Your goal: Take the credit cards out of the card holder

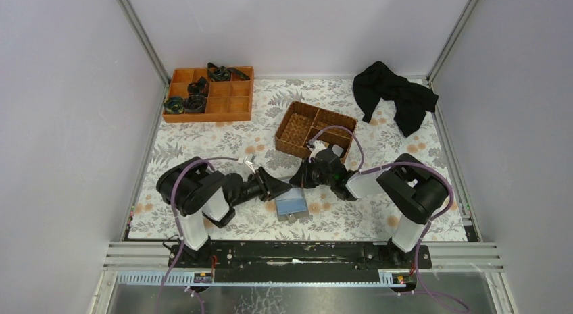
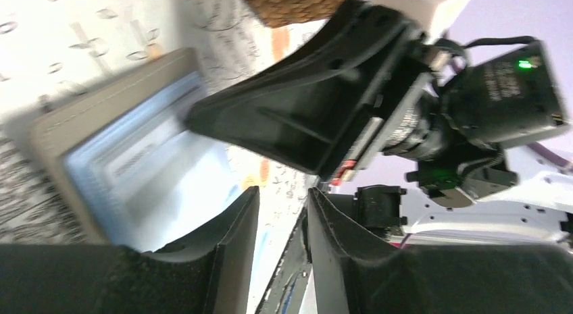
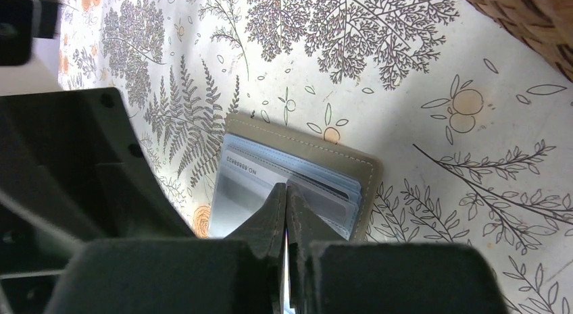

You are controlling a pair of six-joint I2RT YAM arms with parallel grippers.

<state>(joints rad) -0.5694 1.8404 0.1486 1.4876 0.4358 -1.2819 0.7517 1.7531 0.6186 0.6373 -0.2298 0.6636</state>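
Between the two arms, toward the near edge of the cloth (image 1: pixel 405 219), the holder (image 1: pixel 292 206) is laid flat and open-faced, well clear of the basket (image 1: pixel 284 127). The cards (image 3: pixel 270 175) are seen stacked in its pocket, their stepped edges showing at one end of the panel.

The right gripper (image 3: pixel 287 190) is brought in from the right side, and its fingers are pressed tight together with the tips set on the card stack. Whether a card edge is nipped between them cannot be told; only a thin pale strip is seen in the slit.

The left gripper (image 2: pixel 282 194) is held part open beside the holder with nothing between its fingers; only cloth is seen through the gap. From the left wrist view the holder is found just off to one side of the fingers, not between them.

The coming move is judged to turn on this. The holder lies toward the bases from both grippers, and the right one is the nearer, already touching. The cards' long side is seen to run roughly along the right fingers' closing line, so a pull across that side is likely needed, with the holder pinned by the left gripper.
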